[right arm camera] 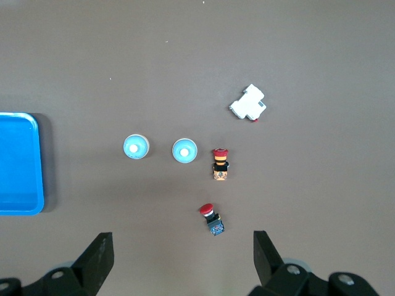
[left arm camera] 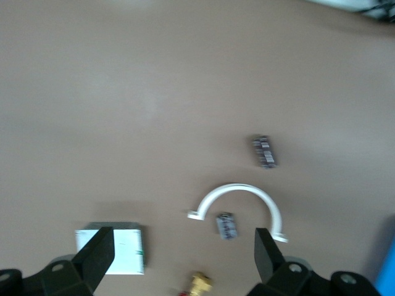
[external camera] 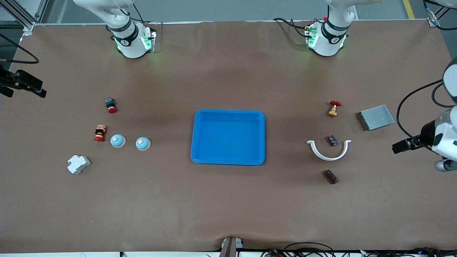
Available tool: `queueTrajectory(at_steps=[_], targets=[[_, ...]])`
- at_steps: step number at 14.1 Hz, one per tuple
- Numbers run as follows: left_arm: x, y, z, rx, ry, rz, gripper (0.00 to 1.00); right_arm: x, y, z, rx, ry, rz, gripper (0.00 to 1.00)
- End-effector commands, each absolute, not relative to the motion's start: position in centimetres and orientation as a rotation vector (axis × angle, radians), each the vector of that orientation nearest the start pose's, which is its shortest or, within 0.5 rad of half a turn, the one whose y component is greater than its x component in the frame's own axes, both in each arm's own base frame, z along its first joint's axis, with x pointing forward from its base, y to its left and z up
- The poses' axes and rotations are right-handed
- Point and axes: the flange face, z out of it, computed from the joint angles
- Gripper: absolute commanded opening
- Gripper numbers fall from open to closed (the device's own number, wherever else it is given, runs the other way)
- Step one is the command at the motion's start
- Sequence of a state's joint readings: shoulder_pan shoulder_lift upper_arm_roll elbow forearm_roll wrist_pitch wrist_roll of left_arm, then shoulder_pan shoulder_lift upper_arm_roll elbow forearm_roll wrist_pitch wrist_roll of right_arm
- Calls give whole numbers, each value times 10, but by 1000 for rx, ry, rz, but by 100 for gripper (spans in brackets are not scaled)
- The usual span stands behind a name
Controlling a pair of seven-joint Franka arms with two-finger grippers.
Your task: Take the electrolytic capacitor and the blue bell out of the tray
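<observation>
Both grippers' jaws spread wide, apparently raised.

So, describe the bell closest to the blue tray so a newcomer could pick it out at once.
Start at the blue tray in the middle of the table and look toward the right arm's end. The first thing beside it is a small, round, light blue bell with a pale button on top. A twin bell sits one step farther from the tray, next to a red and yellow striped knob.

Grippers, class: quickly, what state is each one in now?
Left gripper: open, holding nothing, above the white curved clamp.
Right gripper: open, holding nothing.
</observation>
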State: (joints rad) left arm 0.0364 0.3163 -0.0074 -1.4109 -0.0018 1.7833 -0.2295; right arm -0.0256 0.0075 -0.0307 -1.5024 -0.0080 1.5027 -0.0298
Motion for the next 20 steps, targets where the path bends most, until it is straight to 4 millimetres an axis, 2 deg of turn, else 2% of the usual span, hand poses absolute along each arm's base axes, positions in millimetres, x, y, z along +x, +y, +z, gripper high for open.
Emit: queueTrajectory(at_steps=[1, 3, 5, 9, 11, 15, 18, 20], targets=[[643, 37, 567, -3225, -506, -156, 100, 546, -30, 651, -3144, 56, 5, 100], [631, 36, 596, -3232, -504, -226, 100, 547, -29, 652, -3143, 53, -2, 100], [622, 26, 617, -3234, -477, -279, 100, 547, -27, 652, -3129, 56, -13, 100], [593, 23, 661, -3230, -457, -350, 100, 548, -28, 654, -3086, 77, -27, 100], [582, 16, 668, -3238, -435, -312, 100, 548, -30, 653, -3084, 91, -24, 100], [582, -12, 667, -3190, -280, -310, 100, 547, -34, 654, -3083, 105, -25, 100], [589, -4, 659, -3175, -88, -296, 100, 547, -34, 655, -3083, 105, -29, 100], [590, 0, 657, -3177, -61, -293, 100, 547, -34, 655, -3085, 106, -32, 100]])
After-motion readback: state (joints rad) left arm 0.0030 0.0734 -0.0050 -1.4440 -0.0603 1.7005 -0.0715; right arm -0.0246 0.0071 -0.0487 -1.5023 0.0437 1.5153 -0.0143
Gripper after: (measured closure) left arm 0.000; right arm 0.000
